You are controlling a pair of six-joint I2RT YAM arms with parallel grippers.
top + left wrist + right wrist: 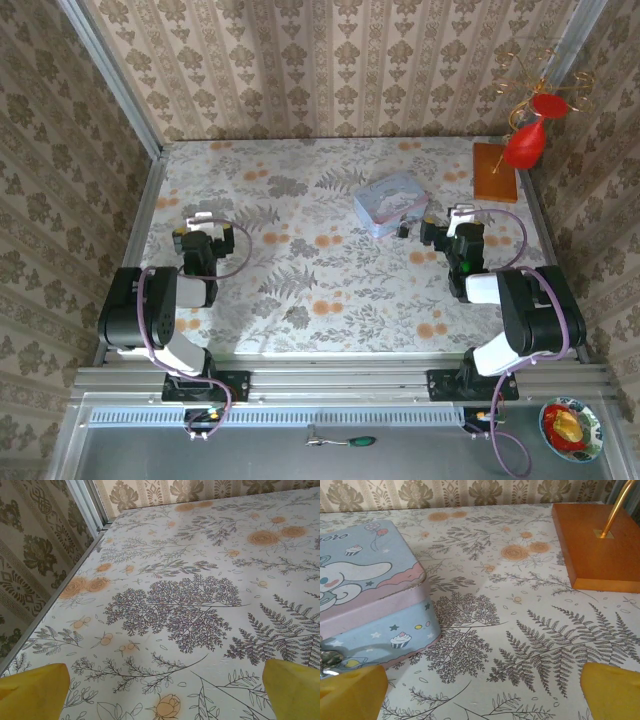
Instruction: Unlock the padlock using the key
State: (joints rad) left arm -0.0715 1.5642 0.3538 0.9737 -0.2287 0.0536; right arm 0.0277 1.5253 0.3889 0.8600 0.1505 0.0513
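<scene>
**Near edge.** In the top view a green-handled tool point(348, 440) lies in the grey trough in front of the arm bases. A small patterned dish point(570, 428) sits off the table point(330, 300) at the near right corner.

**Left side.** The left gripper point(203, 228) is over the left part of the table, well apart from the task's items. Its wrist view shows its two yellow pads point(32, 690) at opposite bottom corners. The jaws are spread wide and empty, with bare floral tabletop between them.

**Right side.** The right gripper point(450, 226) is over the right part of the table. It is also spread wide and holds nothing, and its own yellow pads point(612, 692) sit at the bottom corners of its wrist view.

**Task item.** The padlock point(404, 231) is a small dark body on the table by the near right corner of the tin point(392, 203). It lies just left of the right gripper's tip and outside the jaws. In the right wrist view a bit of pale metal point(327, 661) shows at the left edge, just above the left-hand pad and against the tin's near wall. Whether it is loop or key cannot be told.

**Beyond.** The tin is pale blue with a cartoon lid. It is closed, lies flat and is turned at an angle, ahead and left of the right gripper.

**Far right corner.** An orange wooden base point(495, 172) carries a thin gold stem and a red ornament point(527, 140), well apart from the tin.
</scene>
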